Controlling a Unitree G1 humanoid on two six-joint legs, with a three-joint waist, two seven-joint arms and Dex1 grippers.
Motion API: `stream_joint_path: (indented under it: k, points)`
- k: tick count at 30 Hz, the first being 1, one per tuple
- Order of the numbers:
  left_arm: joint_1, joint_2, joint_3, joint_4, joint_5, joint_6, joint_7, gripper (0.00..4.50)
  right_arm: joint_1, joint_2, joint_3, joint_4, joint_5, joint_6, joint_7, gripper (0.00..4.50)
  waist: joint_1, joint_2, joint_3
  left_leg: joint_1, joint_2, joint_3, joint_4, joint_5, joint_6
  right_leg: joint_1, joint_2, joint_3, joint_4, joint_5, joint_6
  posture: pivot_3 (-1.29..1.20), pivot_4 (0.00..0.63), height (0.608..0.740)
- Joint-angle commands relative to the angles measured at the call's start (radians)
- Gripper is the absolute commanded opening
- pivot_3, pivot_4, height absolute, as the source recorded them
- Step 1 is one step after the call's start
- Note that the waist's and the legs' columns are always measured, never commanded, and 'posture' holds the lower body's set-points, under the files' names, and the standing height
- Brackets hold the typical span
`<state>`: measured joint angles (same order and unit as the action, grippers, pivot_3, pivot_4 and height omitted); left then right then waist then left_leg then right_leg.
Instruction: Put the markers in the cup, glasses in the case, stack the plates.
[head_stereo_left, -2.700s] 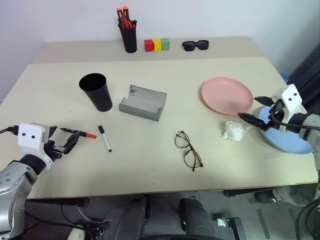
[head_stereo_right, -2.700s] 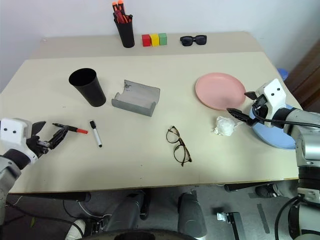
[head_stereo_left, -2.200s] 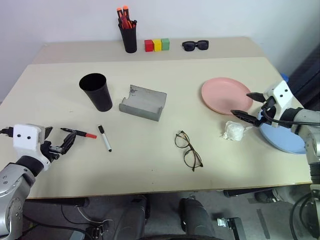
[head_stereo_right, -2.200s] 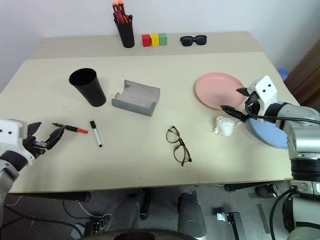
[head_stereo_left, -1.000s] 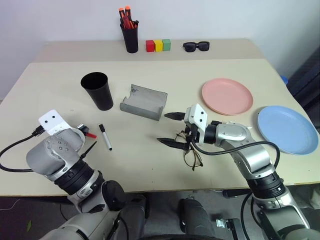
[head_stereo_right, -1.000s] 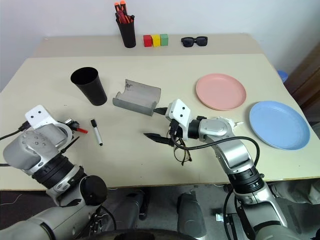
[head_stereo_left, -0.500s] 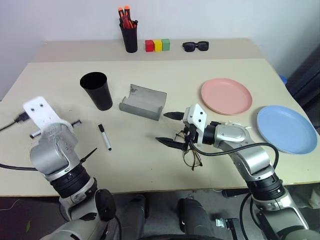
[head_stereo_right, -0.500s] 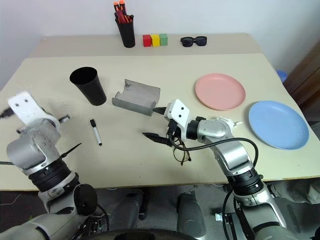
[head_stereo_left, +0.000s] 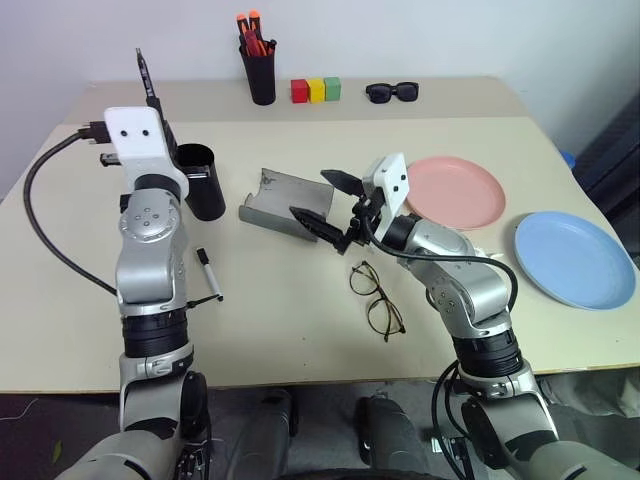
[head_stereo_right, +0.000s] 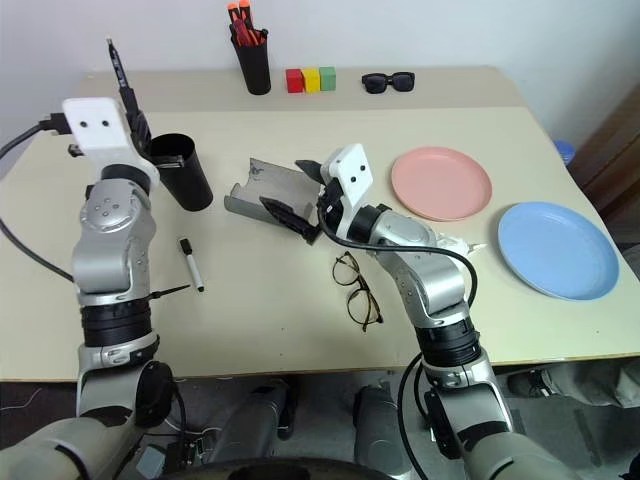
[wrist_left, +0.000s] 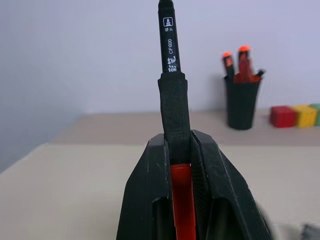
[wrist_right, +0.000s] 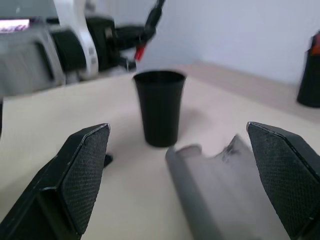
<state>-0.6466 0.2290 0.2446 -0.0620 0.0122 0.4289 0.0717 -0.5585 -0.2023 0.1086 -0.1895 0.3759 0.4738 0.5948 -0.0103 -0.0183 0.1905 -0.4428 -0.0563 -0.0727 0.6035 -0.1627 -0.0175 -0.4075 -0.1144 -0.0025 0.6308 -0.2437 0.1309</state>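
Table (head_stereo_left: 300, 300), pale beige. Blue plate (head_stereo_left: 574, 259) sits well off to the right gripper's (head_stereo_left: 322, 203) right, near the table edge; pink plate (head_stereo_left: 455, 191) lies between them, apart from both. Grey case (head_stereo_left: 285, 205) lies open just under and beside the right gripper, its long axis running across the table; that gripper's fingers are spread wide, holding nothing. Black cup (head_stereo_left: 205, 180) stands upright just beside and below the left gripper (wrist_left: 179, 165). Glasses (head_stereo_left: 377, 299) lie flat nearer the robot than the right gripper, beside its forearm. Left gripper's fingers are clamped on the black marker (wrist_left: 170, 60), red end down between the fingers, long axis upright, black tip up. White marker (head_stereo_left: 208, 273) lies on the table, just right of the left forearm, pointing away from the robot.
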Motion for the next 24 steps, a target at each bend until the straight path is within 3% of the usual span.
stream_joint_path:
  k: [1, 7, 14, 24]
  points:
    - [-0.015, 0.0, -0.034, 0.042, 0.025, -0.092, 0.015, 0.04, -0.014, 0.012, -0.018, -0.016, 0.011, -0.011, -0.017, 4.5, -0.001, 0.0, 0.0, 0.0, 0.0, 0.0, 0.0, 0.0, 0.0, 0.0, 0.0, 0.0, 0.0, 0.0, 0.0, 0.0, 0.15, 0.74]
    - [0.01, -0.004, -0.044, 0.068, 0.035, -0.119, 0.052, 0.04, 0.004, 0.013, -0.011, -0.035, 0.009, -0.013, -0.03, 4.5, -0.002, 0.0, 0.0, 0.0, 0.0, 0.0, 0.0, 0.0, 0.0, 0.0, 0.0, 0.0, 0.001, 0.0, 0.0, 0.0, 0.15, 0.74]
    - [0.015, 0.004, -0.045, 0.079, 0.054, -0.121, 0.091, 3.45, 0.012, 0.013, -0.003, -0.045, 0.012, -0.009, -0.032, 4.5, -0.001, 0.0, 0.0, 0.0, 0.0, 0.0, 0.0, 0.0, 0.0, 0.0, 0.0, 0.0, 0.001, 0.0, 0.0, 0.0, 0.15, 0.74]
    - [0.039, -0.011, -0.019, 0.05, 0.034, -0.103, 0.104, 3.45, -0.004, 0.017, 0.003, -0.023, 0.012, -0.016, -0.019, 4.5, -0.002, 0.0, 0.0, 0.0, 0.0, 0.0, 0.0, 0.0, 0.0, 0.0, 0.0, 0.0, 0.001, 0.0, 0.0, 0.0, 0.15, 0.74]
